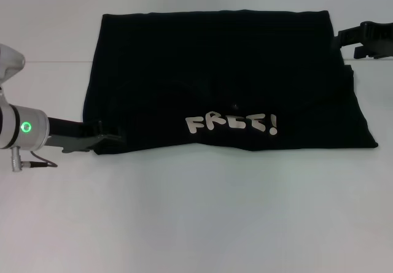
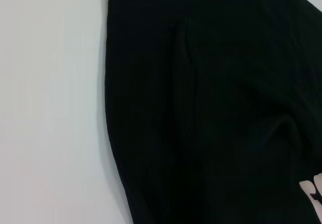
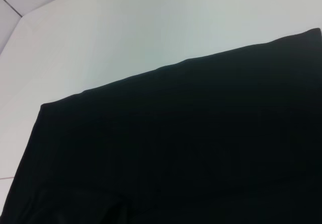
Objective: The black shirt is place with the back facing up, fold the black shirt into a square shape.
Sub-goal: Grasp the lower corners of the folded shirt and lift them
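The shirt (image 1: 221, 83) is spread on the white surface (image 1: 196, 218), partly folded, with "FREE!" (image 1: 231, 124) showing near its front edge. The left hand (image 1: 101, 135) is part open at its near left corner; the right hand (image 1: 344, 38) is at its far right corner, grip unclear.

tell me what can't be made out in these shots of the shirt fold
- Left gripper, head view: fingertips merge into the near-left edge of the black shirt, so grip is unreadable.
- Right gripper, head view: black against the shirt's far-right corner; arm cut off by the frame edge.
- Both wrist views: no fingers shown.
- FREE! lettering, left wrist view: cut off at the frame edge.
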Tool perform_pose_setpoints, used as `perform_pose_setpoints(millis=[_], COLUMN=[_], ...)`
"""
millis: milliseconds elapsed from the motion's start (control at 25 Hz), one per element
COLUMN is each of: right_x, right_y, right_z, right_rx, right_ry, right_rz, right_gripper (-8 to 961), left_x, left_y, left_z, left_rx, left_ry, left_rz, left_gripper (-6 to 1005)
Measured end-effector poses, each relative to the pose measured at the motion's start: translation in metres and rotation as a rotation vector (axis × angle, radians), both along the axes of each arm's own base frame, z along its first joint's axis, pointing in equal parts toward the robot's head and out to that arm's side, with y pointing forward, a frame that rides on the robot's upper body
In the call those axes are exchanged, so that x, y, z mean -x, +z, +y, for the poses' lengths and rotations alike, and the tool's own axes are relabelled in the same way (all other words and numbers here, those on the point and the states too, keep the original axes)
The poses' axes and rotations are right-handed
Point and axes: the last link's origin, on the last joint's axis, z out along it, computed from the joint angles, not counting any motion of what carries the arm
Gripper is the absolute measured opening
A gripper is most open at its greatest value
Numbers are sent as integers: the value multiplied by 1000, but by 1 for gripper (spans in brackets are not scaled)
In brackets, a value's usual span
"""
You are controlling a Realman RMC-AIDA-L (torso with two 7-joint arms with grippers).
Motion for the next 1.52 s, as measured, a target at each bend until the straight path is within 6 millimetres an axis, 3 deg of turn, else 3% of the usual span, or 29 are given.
perform_pose_setpoints(millis=[280,360,560,720,1040,1240,1520], right_x=[-1,-1,-1,-6,-43,-60,-68], right_y=[0,0,-1,-4,-9,-21,-36], right_z=[-1,-1,-2,-7,-37,-45,-46], right_rx=[4,5,13,50,204,187,148], right_ry=[-3,-2,0,-5,-51,-22,-8], right_rz=[1,1,-3,-24,-177,-196,-214], right_gripper=[690,690,688,689,687,685,683], left_x=[-1,-1,-3,-5,-10,-12,-14], left_y=[0,1,2,6,12,13,13], left_z=[2,2,1,0,4,6,7], left_rx=[-6,-2,15,22,12,7,3], left_ry=[-1,-3,-16,-29,-42,-45,-45], left_rz=[12,12,10,2,-5,-4,-8], left_gripper=[559,333,113,86,32,32,32])
